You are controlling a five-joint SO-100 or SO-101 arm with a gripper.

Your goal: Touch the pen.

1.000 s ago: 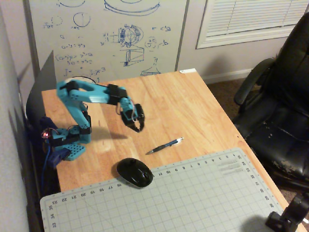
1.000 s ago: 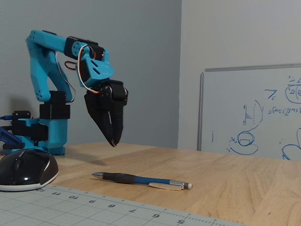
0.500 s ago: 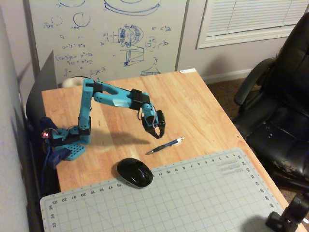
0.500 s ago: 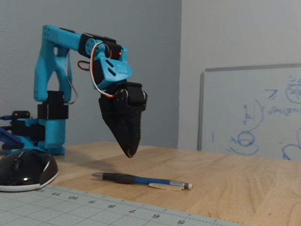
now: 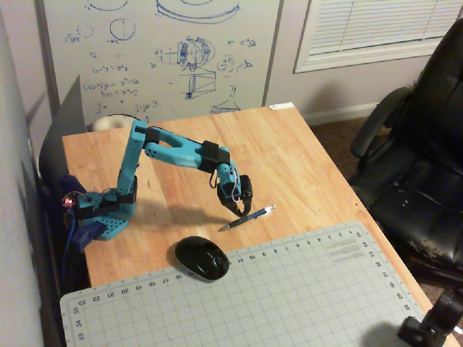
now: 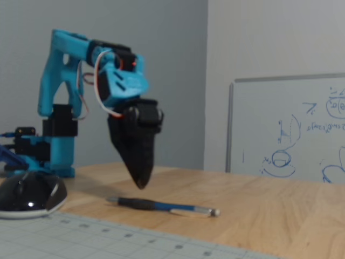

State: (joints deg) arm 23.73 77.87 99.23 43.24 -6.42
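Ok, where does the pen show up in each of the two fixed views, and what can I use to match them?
One fixed view: the pen lies on the wooden table, near centre, just above the cutting mat's top edge.
Other fixed view: the pen lies low in the middle, under the dark jaws, which hang above it.
Shared landmark: the black mouse, at far left in that low view.

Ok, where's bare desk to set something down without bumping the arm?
Free: the wood right of the pen out to the desk edge, the far strip toward the whiteboard, and most of the cutting mat. Crowded: around the gripper, the pen and the mouse.
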